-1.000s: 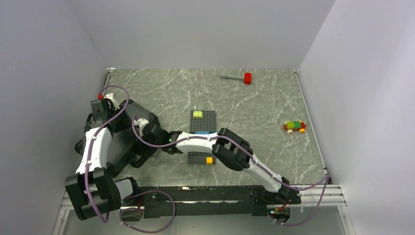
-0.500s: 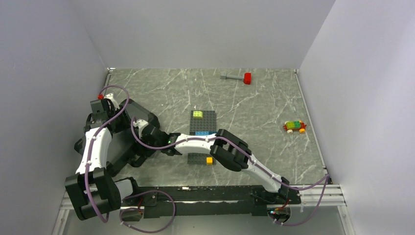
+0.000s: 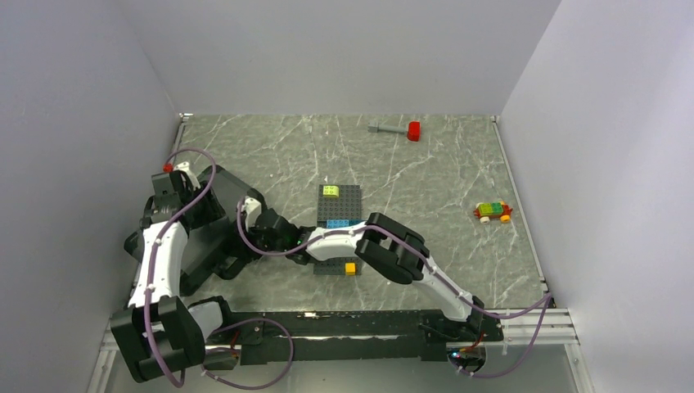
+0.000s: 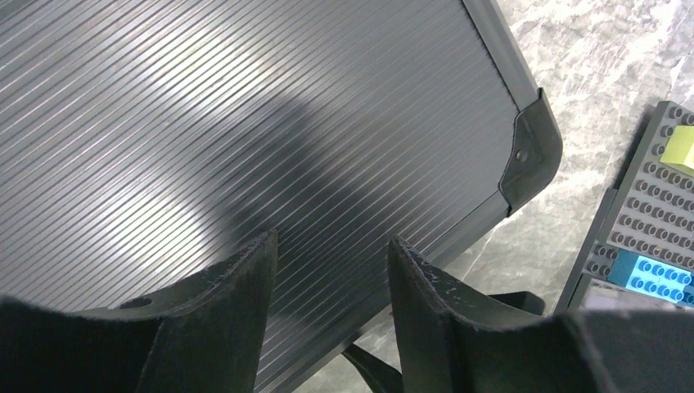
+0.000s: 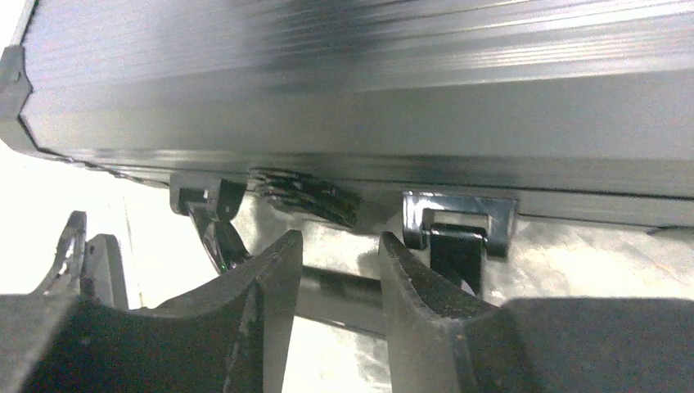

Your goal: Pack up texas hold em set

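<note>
The black handled case [image 3: 233, 195] lies shut at the table's left, and its ribbed lid fills the left wrist view [image 4: 245, 123]. My left gripper [image 3: 195, 206] is open just above the lid near its front corner [image 4: 331, 246], holding nothing. My right gripper [image 3: 245, 237] is open at the case's front side [image 5: 335, 241], under the case wall [image 5: 368, 106]. The carry handle's bar [image 5: 335, 299] runs across behind the gap between its fingers. A handle mount [image 5: 458, 217] is just to the right. The card packs and buttons are out of view.
A dark grey brick baseplate [image 3: 340, 205] with coloured bricks lies right of the case and shows in the left wrist view [image 4: 646, 213]. A smaller plate with an orange brick [image 3: 350, 268] lies under the right forearm. A hammer [image 3: 397, 129] lies at the back. A brick car [image 3: 493, 211] stands at the right.
My right wrist has shifted a little to the right along the case's front. My left arm has shifted slightly over the lid. The case has stayed put.
</note>
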Robot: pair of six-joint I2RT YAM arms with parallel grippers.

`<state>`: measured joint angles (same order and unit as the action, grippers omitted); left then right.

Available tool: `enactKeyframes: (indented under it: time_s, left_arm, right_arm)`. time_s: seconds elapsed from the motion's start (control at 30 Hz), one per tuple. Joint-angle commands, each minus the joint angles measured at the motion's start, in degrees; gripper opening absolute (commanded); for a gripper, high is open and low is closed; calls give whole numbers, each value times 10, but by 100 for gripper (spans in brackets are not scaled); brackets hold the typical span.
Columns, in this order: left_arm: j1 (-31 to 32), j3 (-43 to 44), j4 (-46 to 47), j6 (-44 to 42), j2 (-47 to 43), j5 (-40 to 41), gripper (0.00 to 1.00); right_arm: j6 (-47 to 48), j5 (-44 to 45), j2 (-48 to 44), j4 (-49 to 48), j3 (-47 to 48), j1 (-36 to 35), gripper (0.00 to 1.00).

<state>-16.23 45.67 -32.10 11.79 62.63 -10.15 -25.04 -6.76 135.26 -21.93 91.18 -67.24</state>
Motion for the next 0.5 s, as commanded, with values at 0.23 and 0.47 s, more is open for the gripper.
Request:
enactKeyframes:
  time_s: [0.23,0.47]
  left_arm:
    - [2,-19,-3,6,-92,19,66]
    - [4,-34,34,-1,-156,-7,89]
  right_arm:
    - [70,37,-117,-37,-145,22,63]
    - [87,122,-258,9,-229,37,81]
